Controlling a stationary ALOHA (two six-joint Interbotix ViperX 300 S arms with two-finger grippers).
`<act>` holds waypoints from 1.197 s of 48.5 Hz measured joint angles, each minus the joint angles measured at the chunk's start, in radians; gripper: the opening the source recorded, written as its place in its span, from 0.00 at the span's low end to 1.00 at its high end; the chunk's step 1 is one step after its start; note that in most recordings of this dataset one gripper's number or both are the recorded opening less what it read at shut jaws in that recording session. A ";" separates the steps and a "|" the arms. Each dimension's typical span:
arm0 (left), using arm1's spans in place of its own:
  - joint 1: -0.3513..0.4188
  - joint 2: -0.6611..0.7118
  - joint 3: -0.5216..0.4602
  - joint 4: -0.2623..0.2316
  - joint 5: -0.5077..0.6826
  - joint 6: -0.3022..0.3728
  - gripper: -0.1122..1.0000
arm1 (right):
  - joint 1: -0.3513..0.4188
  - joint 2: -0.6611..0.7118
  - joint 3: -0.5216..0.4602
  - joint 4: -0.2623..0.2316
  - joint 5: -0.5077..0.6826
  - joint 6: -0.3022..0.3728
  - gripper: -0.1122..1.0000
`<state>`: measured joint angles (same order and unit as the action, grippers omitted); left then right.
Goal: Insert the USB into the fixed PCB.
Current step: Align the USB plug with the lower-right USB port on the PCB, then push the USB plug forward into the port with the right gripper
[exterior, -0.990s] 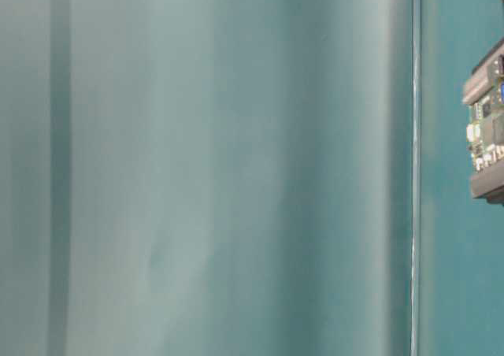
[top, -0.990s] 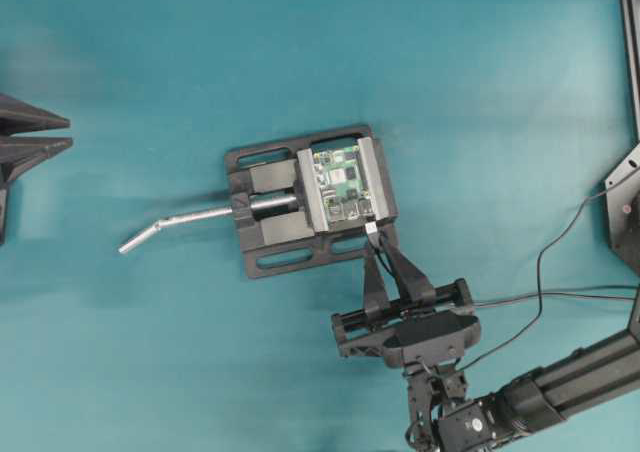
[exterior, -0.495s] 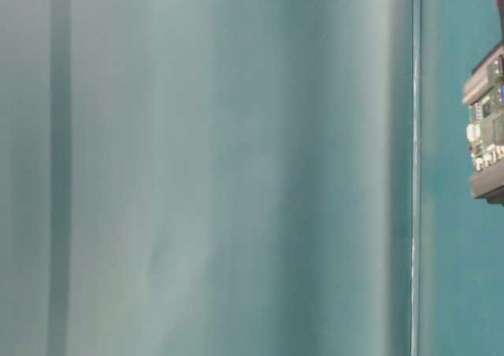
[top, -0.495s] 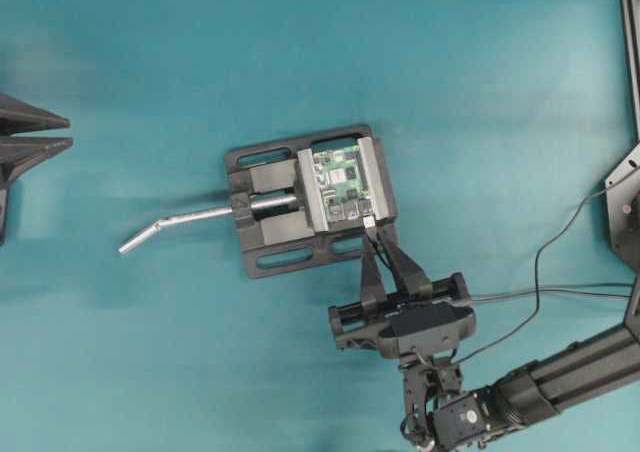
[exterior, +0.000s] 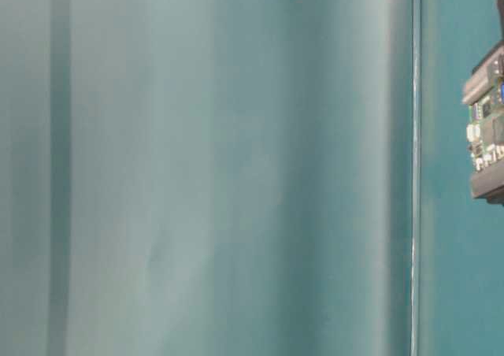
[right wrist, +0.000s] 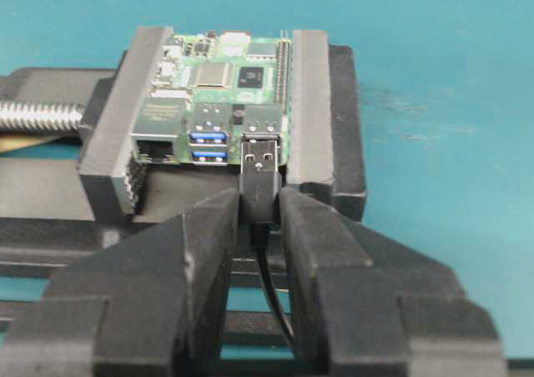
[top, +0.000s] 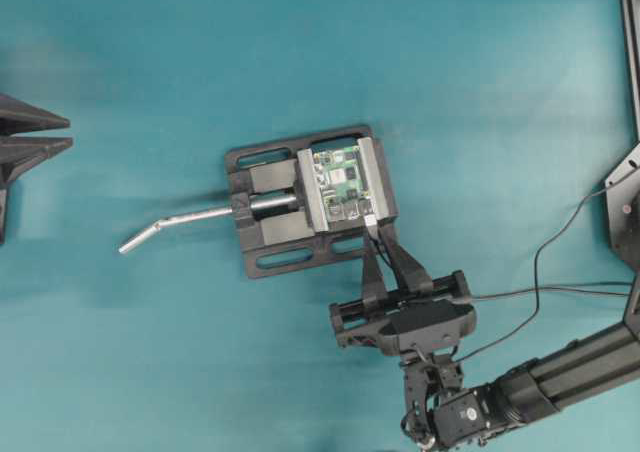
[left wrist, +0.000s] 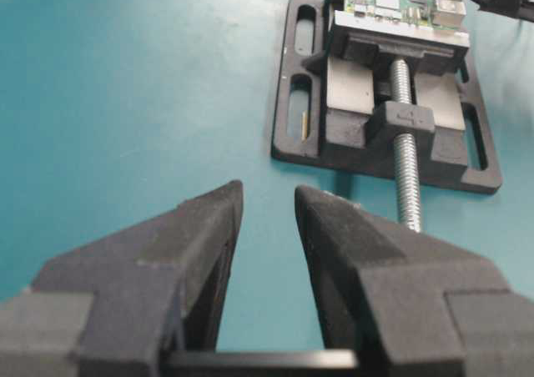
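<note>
Vise point(top: 300, 212) sat mid-frame on the worktop point(top: 150, 352), clamping the fixed PCB point(right wrist: 221, 89). Right claw point(right wrist: 260, 206) clenched on the USB point(right wrist: 260, 173) plug body, tip at the right port. Left claw point(left wrist: 267, 218) released, idle. Plug looked rigid, light, cable floppy; grip the body.

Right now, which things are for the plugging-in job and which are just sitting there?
For the job:
- USB, pinched in the right claw
- green PCB

Just there:
- black vise clamping the PCB
- its silver handle
- left claw, open and empty
</note>
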<state>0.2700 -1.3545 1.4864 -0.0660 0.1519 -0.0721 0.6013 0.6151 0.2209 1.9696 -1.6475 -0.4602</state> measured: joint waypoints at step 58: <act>0.000 0.000 -0.002 0.000 0.000 0.000 0.42 | -0.008 -0.002 0.003 -0.026 0.002 0.002 0.29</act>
<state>0.2700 -1.3545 1.4849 -0.0660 0.1519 -0.0721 0.5937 0.6136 0.2240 1.9436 -1.6460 -0.4587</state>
